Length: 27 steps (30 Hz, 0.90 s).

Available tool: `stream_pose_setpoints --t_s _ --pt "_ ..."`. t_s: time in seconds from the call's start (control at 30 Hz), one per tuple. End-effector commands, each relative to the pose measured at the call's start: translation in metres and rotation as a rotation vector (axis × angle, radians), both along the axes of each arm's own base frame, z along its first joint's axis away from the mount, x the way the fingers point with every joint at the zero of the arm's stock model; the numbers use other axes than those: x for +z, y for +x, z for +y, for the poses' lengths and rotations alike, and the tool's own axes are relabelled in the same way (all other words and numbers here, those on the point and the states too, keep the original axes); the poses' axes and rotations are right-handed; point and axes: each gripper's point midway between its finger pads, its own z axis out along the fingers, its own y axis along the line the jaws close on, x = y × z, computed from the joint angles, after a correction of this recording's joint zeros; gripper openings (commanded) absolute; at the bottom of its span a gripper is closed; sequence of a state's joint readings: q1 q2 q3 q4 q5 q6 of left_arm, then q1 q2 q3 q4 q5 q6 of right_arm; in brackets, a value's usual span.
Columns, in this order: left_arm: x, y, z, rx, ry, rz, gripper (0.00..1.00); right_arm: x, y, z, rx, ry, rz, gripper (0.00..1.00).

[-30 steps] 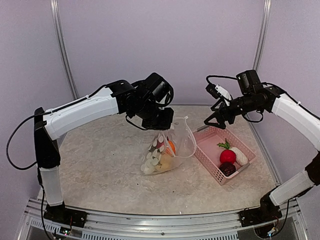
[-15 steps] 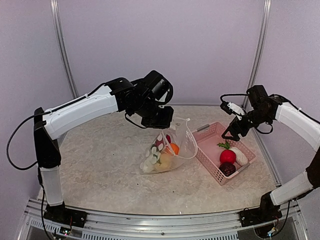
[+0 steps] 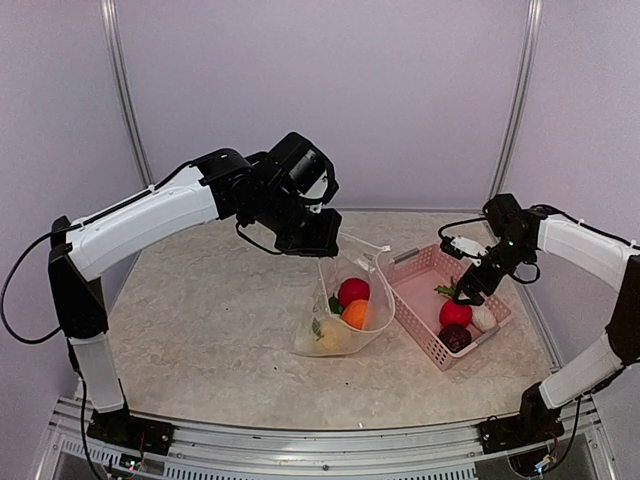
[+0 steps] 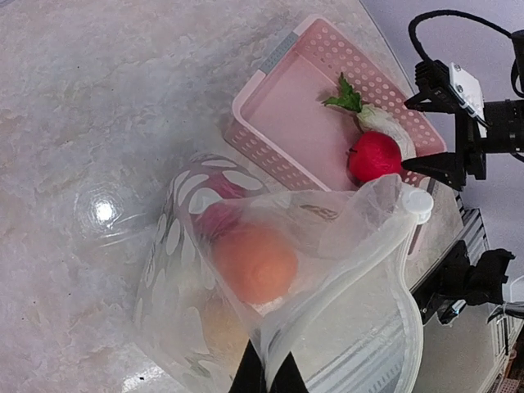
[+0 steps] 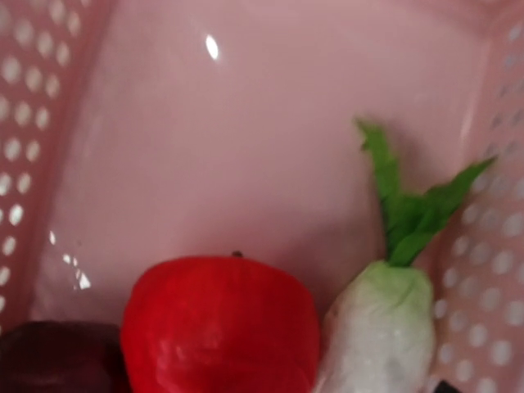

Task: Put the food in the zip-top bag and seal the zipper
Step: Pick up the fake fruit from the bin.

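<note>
Marbled table [image 3: 200, 320]: left gripper [image 3: 322, 248] pinches the bag [image 4: 344, 246] rim so its mouth gapes. Right gripper [image 3: 470, 292], jaws apart, has red fruit [image 3: 455, 313] just below, presumably next.

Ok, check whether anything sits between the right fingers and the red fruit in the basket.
Nothing visible does. The right gripper, its fingers apart, hangs close above the red fruit in the pink basket. The white radish and the dark purple ball lie beside the fruit, not over it.

Right wrist view's bottom edge crops the dark purple ball [image 5: 49, 360] and red fruit [image 5: 219, 327].
</note>
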State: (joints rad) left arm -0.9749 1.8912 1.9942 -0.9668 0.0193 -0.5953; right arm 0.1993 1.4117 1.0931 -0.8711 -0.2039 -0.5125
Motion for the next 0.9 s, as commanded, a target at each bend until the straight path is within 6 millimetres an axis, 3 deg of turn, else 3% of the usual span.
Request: stream_pose_setpoints --t_s 0.0,0.23,0.63,0.73,0.87 --pt "0.001 -0.003 0.003 0.003 -0.014 -0.002 0.00 -0.026 -0.004 -0.010 -0.011 -0.044 0.067 0.89" --pt "-0.003 -0.002 0.004 0.009 -0.007 0.000 0.00 -0.050 0.000 -0.004 -0.015 -0.026 0.138 0.91" --pt "-0.009 -0.001 0.008 0.024 0.001 -0.002 0.00 -0.080 -0.009 0.001 -0.018 -0.015 0.243 0.88" --pt "-0.010 0.000 0.008 0.026 0.000 -0.002 0.00 -0.079 -0.006 0.001 -0.032 -0.013 0.229 0.80" --pt "-0.010 0.001 0.008 0.028 0.000 -0.003 0.00 -0.062 0.003 0.006 -0.035 0.010 0.186 0.68"
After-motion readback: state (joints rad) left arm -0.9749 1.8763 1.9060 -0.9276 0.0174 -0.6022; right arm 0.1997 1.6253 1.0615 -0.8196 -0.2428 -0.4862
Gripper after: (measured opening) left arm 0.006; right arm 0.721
